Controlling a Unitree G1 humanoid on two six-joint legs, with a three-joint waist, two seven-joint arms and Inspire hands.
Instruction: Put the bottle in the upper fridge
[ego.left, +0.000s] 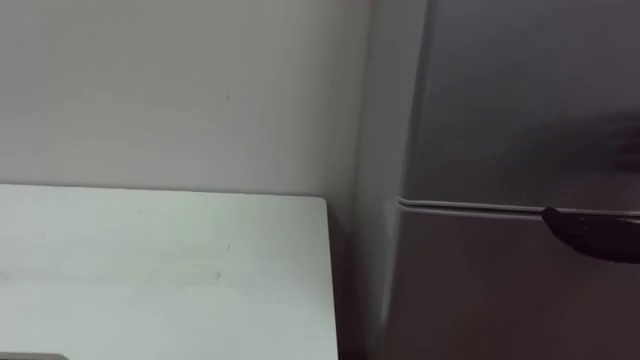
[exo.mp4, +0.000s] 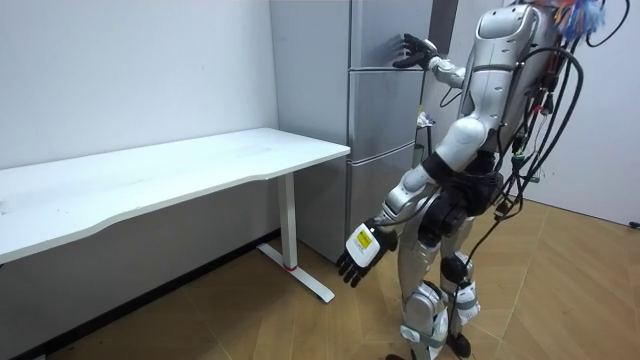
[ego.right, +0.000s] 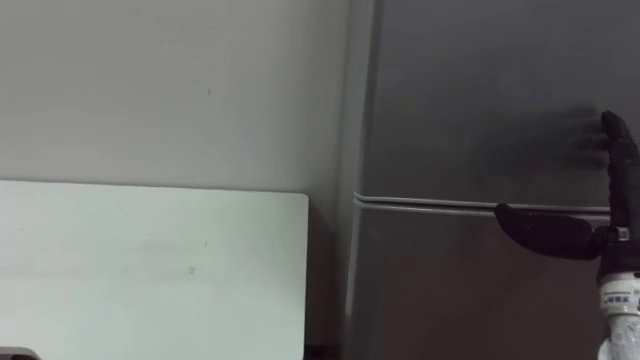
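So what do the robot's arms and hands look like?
Both arms are smooth, rounded silver shells. The right hand and the left hand are black, with slim black fingers. A pale cuff sits at the right wrist, and the left hand has a small white tag with a yellow mark on its back.

The body is silver-grey, with smooth rounded shells over chest, hips and legs and a darker band at the waist. Thick black cables loop down its back, topped by a tuft of coloured wires. Both hands are black: the left hand (exo.mp4: 354, 257) bears a white tag marked yellow, and the right hand (exo.mp4: 411, 50) sits on a white wrist.
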